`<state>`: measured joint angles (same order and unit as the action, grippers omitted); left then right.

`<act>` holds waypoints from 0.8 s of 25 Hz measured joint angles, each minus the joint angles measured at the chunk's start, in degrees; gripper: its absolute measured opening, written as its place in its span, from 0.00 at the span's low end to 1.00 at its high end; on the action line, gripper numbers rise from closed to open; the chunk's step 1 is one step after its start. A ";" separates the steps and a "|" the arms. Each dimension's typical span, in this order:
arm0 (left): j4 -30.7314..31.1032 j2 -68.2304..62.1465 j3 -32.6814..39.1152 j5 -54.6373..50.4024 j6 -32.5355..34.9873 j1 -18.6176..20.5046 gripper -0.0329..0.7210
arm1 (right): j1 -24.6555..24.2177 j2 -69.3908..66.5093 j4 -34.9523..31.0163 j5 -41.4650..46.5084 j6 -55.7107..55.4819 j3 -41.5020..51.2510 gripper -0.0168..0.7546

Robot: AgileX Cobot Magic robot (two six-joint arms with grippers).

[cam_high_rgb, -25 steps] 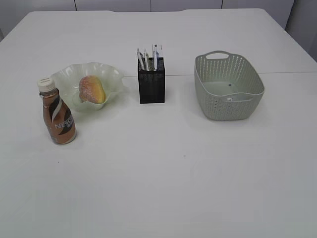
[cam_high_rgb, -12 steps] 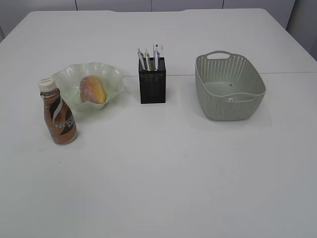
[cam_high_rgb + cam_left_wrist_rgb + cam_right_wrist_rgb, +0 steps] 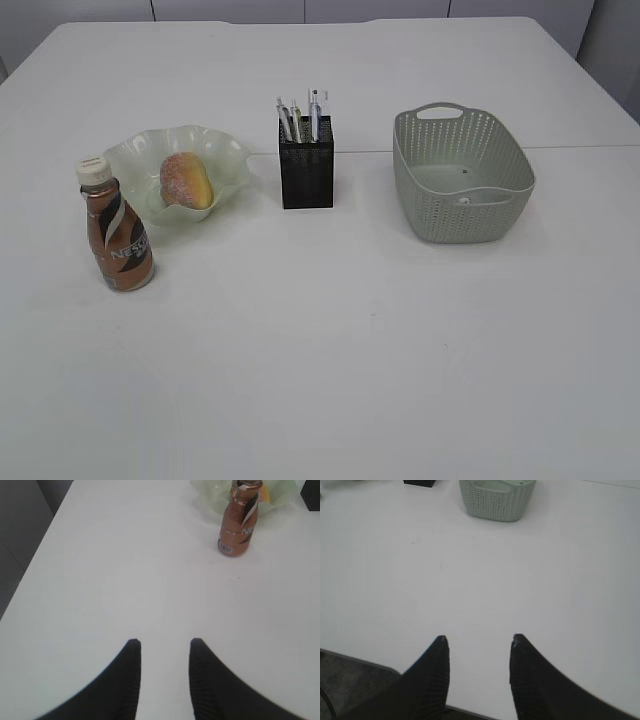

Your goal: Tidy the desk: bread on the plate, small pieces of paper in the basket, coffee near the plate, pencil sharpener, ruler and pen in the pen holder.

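A tidied white bench (image 3: 330, 360), read from left to right: the coffee bottle (image 3: 118, 224) stands upright just beside the frilled green plate (image 3: 225, 150), which carries the bread (image 3: 186, 180); the black mesh pen holder (image 3: 306, 173) sits at centre with several pens or similar stems rising from it, though whether the ruler and pencil sharpener are inside cannot be told; the green basket (image 3: 462, 175) stands well apart at right, with what may be a small pale scrap at the bottom. Neither arm shows in the exterior view. The left pincer (image 3: 164, 650) hangs over bare bench near the front edge, jaws partly open and holding nothing, the coffee bottle well ahead of it; the right pincer (image 3: 477, 645) does likewise at the bench's near edge, jaws parted a little wider and empty, the basket far ahead. The job looks essentially complete, so the main risk is needless motion: a left arm swinging forward could clip the tall, narrow bottle and topple it against the plate, and a sweep across the middle could knock the light pen holder over and spill its contents. A low right arm could also catch the bench edge.
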<state>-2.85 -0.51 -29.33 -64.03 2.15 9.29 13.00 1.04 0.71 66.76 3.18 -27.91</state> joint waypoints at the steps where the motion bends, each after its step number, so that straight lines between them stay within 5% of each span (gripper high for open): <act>1: 0.00 0.00 0.00 0.00 0.00 0.00 0.36 | 0.00 0.00 0.00 0.00 0.00 0.00 0.44; 20: 0.00 0.00 0.00 0.00 0.00 -0.21 0.36 | -2.42 0.00 1.20 -0.27 -1.27 0.00 0.49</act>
<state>-2.85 -0.51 -29.33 -64.03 2.15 9.08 10.58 1.04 1.92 66.49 1.92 -27.91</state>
